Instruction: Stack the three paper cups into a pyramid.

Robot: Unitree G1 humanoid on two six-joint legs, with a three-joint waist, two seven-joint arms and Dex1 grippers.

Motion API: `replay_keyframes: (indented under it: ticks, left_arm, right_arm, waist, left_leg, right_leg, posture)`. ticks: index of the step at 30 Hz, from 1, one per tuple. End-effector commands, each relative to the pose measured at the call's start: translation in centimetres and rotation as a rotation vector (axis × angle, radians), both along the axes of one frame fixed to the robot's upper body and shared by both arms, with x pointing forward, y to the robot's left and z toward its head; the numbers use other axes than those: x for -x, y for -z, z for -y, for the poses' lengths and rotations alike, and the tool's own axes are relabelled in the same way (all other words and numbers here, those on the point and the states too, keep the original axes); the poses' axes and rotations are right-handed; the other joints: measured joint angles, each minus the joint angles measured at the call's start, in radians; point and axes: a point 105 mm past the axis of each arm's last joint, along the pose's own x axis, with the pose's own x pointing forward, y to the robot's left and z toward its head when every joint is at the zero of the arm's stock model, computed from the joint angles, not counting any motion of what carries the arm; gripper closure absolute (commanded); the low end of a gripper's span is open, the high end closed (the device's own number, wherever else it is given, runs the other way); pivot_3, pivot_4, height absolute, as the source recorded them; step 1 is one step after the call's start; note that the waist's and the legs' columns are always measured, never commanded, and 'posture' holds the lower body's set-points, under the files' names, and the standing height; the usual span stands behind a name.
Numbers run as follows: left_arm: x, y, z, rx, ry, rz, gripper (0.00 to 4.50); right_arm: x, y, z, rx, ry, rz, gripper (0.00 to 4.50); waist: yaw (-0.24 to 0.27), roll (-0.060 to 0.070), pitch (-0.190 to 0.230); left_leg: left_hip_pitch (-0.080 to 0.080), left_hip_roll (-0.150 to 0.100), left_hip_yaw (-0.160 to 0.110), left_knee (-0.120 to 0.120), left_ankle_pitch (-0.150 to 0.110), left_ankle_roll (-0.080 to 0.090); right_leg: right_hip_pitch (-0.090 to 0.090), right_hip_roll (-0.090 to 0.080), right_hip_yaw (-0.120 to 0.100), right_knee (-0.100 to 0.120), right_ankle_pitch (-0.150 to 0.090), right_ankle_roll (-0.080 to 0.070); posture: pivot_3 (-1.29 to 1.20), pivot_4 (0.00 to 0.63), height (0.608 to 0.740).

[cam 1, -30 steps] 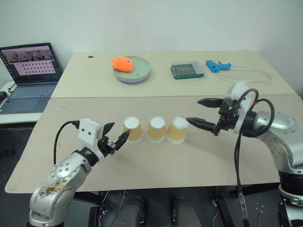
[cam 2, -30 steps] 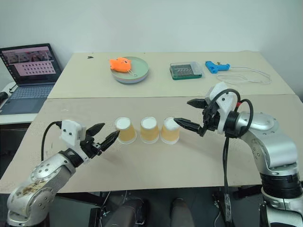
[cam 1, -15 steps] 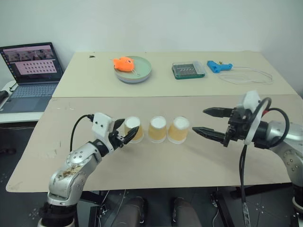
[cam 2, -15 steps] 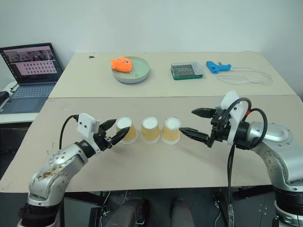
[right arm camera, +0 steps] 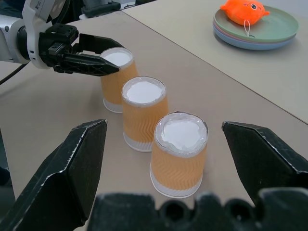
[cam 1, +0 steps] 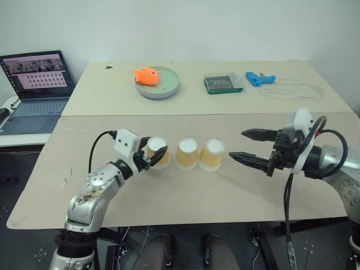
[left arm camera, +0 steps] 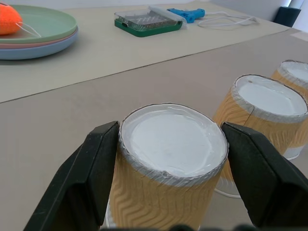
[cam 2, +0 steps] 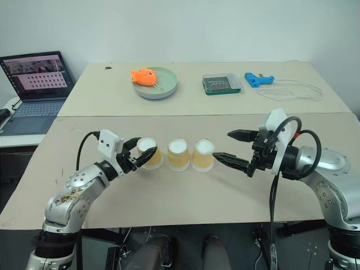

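Cups (cam 2: 177,154): left gripper (cam 1: 153,157) clamps 1, arm low; right gripper (cam 2: 234,148) level, jaws wide.

Even, soft room light from overhead — no glare on the table (cam 1: 185,197), shadows faint and short under my arms. Head views sharp edge to edge. In my left wrist view the near cup (left arm camera: 168,168) is crisp, the plates (left arm camera: 38,33) beyond soften. My right fingers (right arm camera: 72,168) blur at the frame's bottom.
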Motion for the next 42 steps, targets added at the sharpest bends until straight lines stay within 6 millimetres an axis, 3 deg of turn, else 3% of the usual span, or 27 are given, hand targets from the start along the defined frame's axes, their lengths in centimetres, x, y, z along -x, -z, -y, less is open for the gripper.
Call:
replay_keyframes:
  ticks: [1,3,12,17,24,27,31,34,42]
  left_arm:
    - [-0.1,-1.4,0.2,0.008,0.009,0.062,0.94]
    - [-0.1,-1.4,0.2,0.006,0.009,0.063,1.35]
    - [-0.4,-1.7,-0.2,-0.004,0.000,0.066,1.35]
    - [-0.8,-2.9,-0.2,0.008,-0.003,0.101,1.35]
    - [-3.3,-9.4,-0.1,0.037,0.036,0.263,1.35]
    - [-4.4,-11.2,0.2,0.044,0.072,0.292,1.35]
    - [-5.5,-14.1,2.6,0.104,0.262,0.295,1.35]
    - [-5.8,-15.2,4.2,0.195,0.414,0.232,1.35]
    - [-5.7,-15.7,8.1,0.228,0.687,0.124,1.35]
  right_arm:
    - [0.2,-1.1,0.1,0.003,-0.006,0.049,0.05]
    - [0.2,-1.1,0.1,0.003,-0.007,0.050,0.00]
    - [0.1,-1.1,0.1,0.005,-0.002,0.055,0.00]
    - [0.0,-1.0,0.1,0.006,0.004,0.054,0.00]
    - [-0.4,-0.9,0.0,-0.002,0.020,0.061,0.00]
    - [-0.6,-0.7,-0.1,-0.003,0.029,0.064,0.00]
    - [-0.7,-0.6,-0.3,-0.013,0.037,0.072,0.00]
    - [-0.8,-0.6,-0.3,-0.016,0.049,0.081,0.00]
    - [-0.6,-0.5,-0.3,-0.027,0.083,0.093,0.00]
  waist:
    - [0.000,0.000,0.000]
    - [0.000,0.000,0.000]
    - [0.000,0.000,0.000]
    - [0.001,0.000,0.000]
    - [0.004,-0.001,0.000]
    - [0.002,-0.001,0.000]
    - [0.000,-0.001,0.001]
    - [0.002,-0.002,0.001]
    - [-0.004,-0.003,0.002]
  left_leg:
    - [0.000,0.000,0.000,0.000,0.000,0.000]
    - [0.000,0.000,0.000,0.000,0.000,0.000]
    - [0.000,0.000,0.000,0.000,0.000,0.000]
    - [0.000,0.000,0.000,0.000,0.000,0.000]
    - [0.000,0.000,0.000,0.001,0.000,0.000]
    - [0.000,-0.001,0.000,0.001,0.000,0.000]
    - [0.000,-0.001,0.000,0.001,0.000,0.000]
    - [-0.001,-0.001,0.000,0.001,0.001,0.000]
    - [-0.001,-0.002,0.000,0.002,0.000,0.002]
  right_leg:
    - [0.000,0.000,0.000,0.000,0.000,0.000]
    - [0.000,0.000,0.000,0.000,0.000,0.000]
    - [0.000,0.000,0.000,0.000,0.000,0.000]
    - [0.000,0.000,0.000,0.000,0.000,0.000]
    - [0.000,0.001,-0.001,0.000,0.000,0.000]
    - [0.000,0.001,-0.001,0.000,0.001,0.001]
    - [0.000,0.001,-0.001,0.000,0.005,-0.006]
    - [0.000,0.001,-0.001,0.000,0.005,-0.006]
    - [-0.001,0.001,-0.001,0.001,0.006,-0.005]
  posture:
    - [0.00,0.150,0.730]
    - [0.00,0.150,0.730]
    - [0.00,0.150,0.730]
    - [0.00,0.150,0.730]
    - [0.00,0.150,0.730]
    - [0.00,0.150,0.730]
    - [0.00,0.150,0.730]
    - [0.00,0.150,0.730]
    - [0.00,0.150,0.730]
